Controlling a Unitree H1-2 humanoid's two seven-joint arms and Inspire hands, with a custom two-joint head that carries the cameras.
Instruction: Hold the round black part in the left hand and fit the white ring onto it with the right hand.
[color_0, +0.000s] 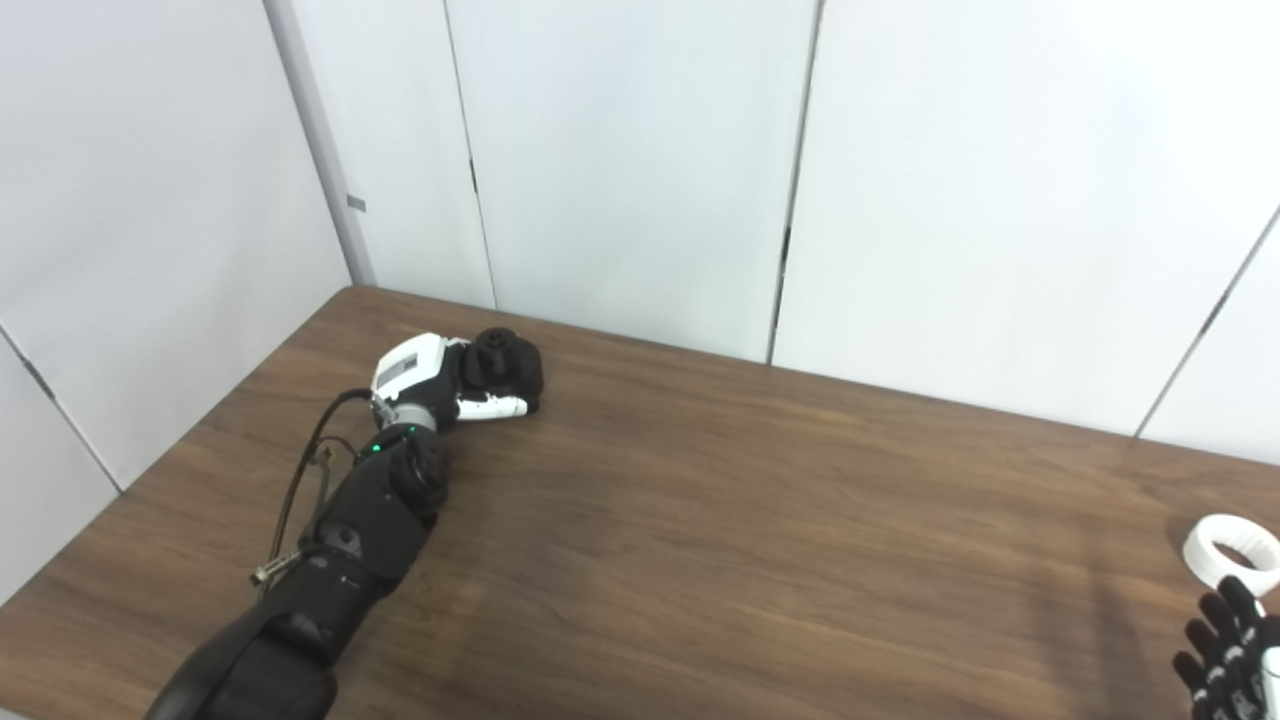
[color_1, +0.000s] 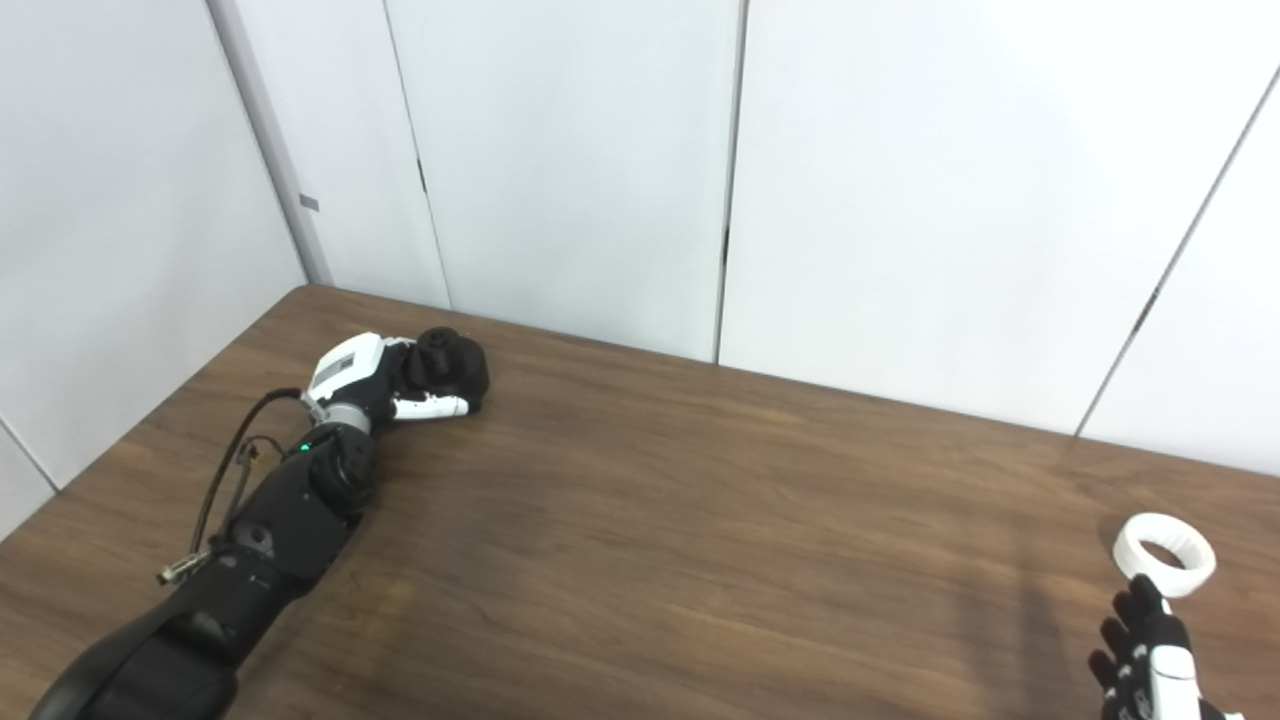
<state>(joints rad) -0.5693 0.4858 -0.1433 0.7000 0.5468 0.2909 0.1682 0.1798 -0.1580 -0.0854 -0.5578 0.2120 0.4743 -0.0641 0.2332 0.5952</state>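
1. Left eye view shows the round black part (color_0: 503, 363) at the far left of the counter (color_0: 700, 520), resting on the surface against the fingertip end of the left robot hand (color_0: 445, 380).
2. Left robot hand: wrapped around the round black part, with the white fingers (color_0: 490, 406) curled along its near side and the palm against its left side. The part sits low on the counter; whether it is lifted clear cannot be told.
3. The white ring (color_1: 1164, 554) lies flat on the counter at the far right, its opening facing up, just beyond the fingertips of the right robot hand (color_1: 1150, 660).
4. Right robot hand: enters at the bottom right corner, dark fingers (color_0: 1225, 625) extended and spread toward the ring, grasping nothing. Its fingertips are just beside the near rim of the ring; contact cannot be confirmed.
5. The white ring and the round black part are well apart, at opposite ends of the counter.
6. White wall panels (color_0: 620, 150) stand behind the counter, beyond both robot hands.
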